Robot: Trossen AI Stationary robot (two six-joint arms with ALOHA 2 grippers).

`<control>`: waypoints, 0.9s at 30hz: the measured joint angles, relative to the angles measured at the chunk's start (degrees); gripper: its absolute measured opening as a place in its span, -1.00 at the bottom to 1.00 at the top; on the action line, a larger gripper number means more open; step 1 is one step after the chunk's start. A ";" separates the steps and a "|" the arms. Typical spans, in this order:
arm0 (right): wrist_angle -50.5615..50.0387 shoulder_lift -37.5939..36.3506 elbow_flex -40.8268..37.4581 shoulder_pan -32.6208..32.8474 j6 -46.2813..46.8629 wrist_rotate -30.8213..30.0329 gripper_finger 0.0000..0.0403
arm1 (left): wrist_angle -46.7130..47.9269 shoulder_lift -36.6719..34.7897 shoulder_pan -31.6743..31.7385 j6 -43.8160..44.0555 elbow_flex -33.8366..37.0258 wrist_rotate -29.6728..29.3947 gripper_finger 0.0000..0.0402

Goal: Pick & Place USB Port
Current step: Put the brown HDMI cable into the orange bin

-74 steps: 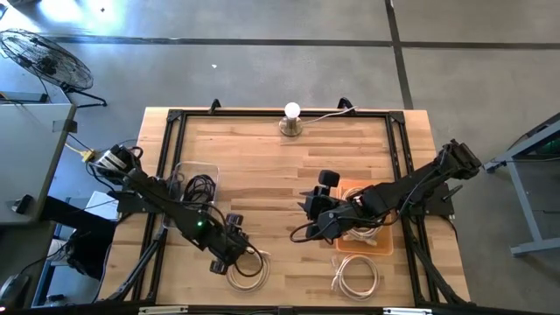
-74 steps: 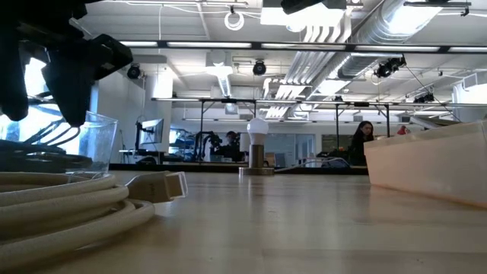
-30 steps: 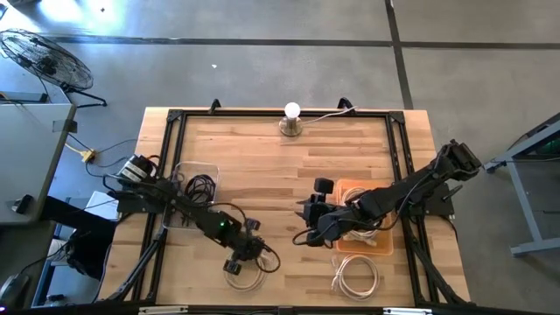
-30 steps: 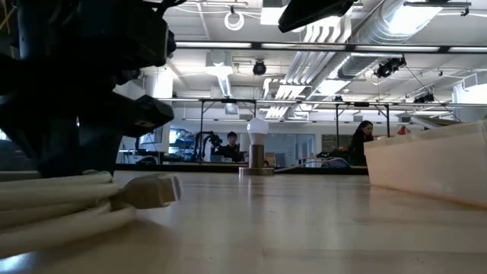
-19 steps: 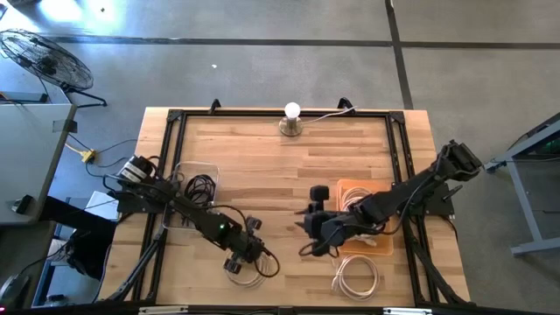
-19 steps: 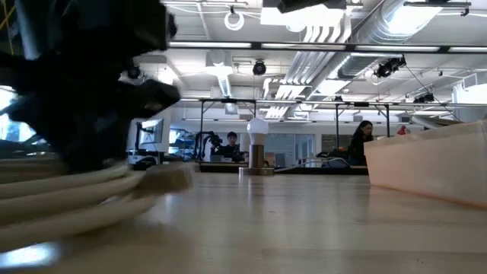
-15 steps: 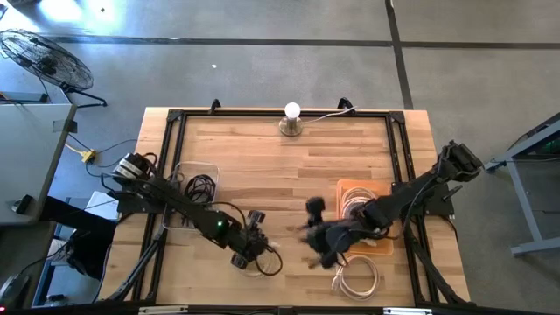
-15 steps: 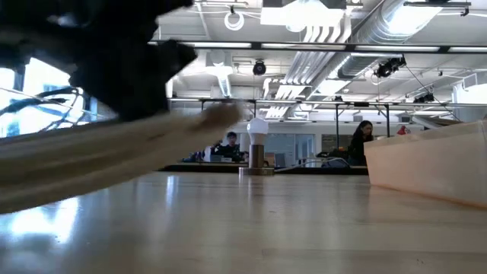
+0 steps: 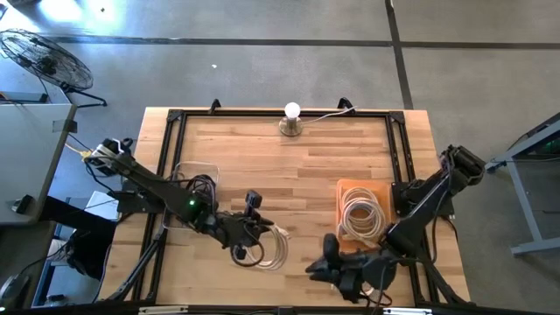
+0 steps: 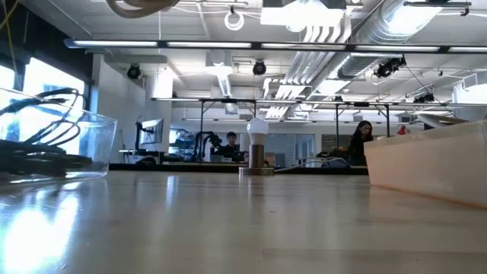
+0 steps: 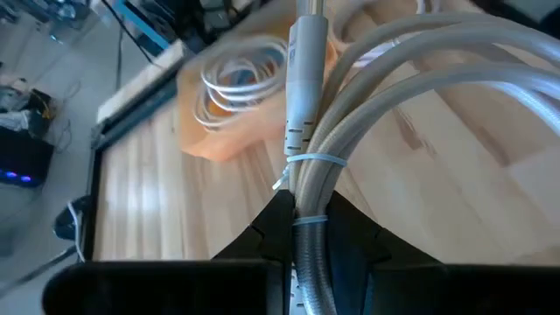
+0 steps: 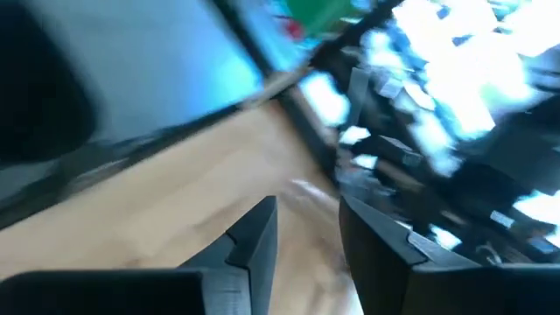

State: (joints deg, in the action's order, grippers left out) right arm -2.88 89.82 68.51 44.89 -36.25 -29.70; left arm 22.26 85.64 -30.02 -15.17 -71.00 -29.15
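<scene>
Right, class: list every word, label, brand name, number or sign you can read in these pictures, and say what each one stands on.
No text can be read in any view.
Coiled white cable held in the left claw: there are dark marks on its white plug, too blurred to read.
Orange plastic tray, clear plastic bin, wooden table: no print visible.

A grey concrete floor point(image 9: 262, 61) surrounded the wooden table point(image 9: 280, 166), crossed by dark seams. A pedestal fan point(image 9: 44, 57) stood off one far corner. Beyond the tabletop, an open workshop stretched away under strip lights point(image 10: 228, 44) and ceiling ducts point(image 10: 365, 30), with bright windows point(image 10: 46, 84) at one side.
</scene>
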 joint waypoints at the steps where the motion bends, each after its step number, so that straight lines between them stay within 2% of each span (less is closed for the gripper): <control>1: 1.80 0.00 0.00 0.02 0.08 -2.15 -0.42 | 0.00 -0.51 0.00 -0.02 0.00 0.01 -0.82; 4: 4.96 -0.02 0.07 -0.28 2.12 -9.13 -0.41 | 0.72 -0.98 -0.07 -0.03 0.02 0.24 -0.82; 6: 4.77 -0.04 0.07 -0.93 2.49 -11.15 -0.37 | 0.42 -0.98 -0.07 -0.14 0.20 0.28 -0.82; 11: 4.71 -0.03 0.07 -2.65 -0.13 -8.32 -0.20 | 0.89 -1.00 0.00 -1.10 0.88 1.22 -0.82; 15: 9.09 -0.04 0.01 -3.28 -4.02 -7.78 0.01 | 0.90 -1.00 0.00 -1.10 0.90 2.07 -0.82; 19: 10.86 -0.04 0.02 -3.43 -10.16 -3.11 0.18 | 0.86 -1.00 0.00 -1.52 0.90 3.33 -0.82; 23: 10.62 1.30 0.02 -3.76 -17.26 1.21 0.23 | -0.02 -1.72 0.07 -3.14 0.92 6.15 -0.82; 27: 12.75 4.95 0.00 -3.79 -29.01 -1.76 0.23 | -4.19 -2.88 1.54 -4.54 0.90 12.39 -0.82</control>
State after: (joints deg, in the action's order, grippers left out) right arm 9.87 94.78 68.51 41.10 -65.26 -31.46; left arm 18.07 82.76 -28.48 -19.71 -70.11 -16.76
